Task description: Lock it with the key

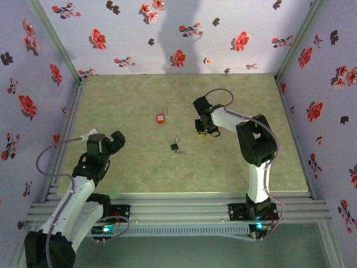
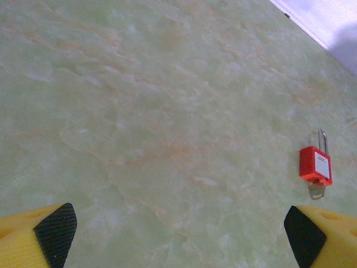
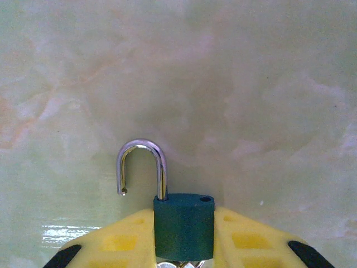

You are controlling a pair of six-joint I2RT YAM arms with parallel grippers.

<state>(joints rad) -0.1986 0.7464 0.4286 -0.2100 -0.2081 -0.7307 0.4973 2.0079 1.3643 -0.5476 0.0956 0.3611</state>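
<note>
Right end effector point(image 3: 184, 237) seemingly grips green padlock point(image 3: 184, 223), bottom cropped.

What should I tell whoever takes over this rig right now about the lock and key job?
Left gripper: open, empty.
Right gripper: closed around the green padlock, its shackle open.
Small dark padlock: on the table between the arms, touched by neither gripper; the red padlock lies beyond it.
Done: green padlock grasped.
Left: lock the green padlock with the key at its bottom.
</note>
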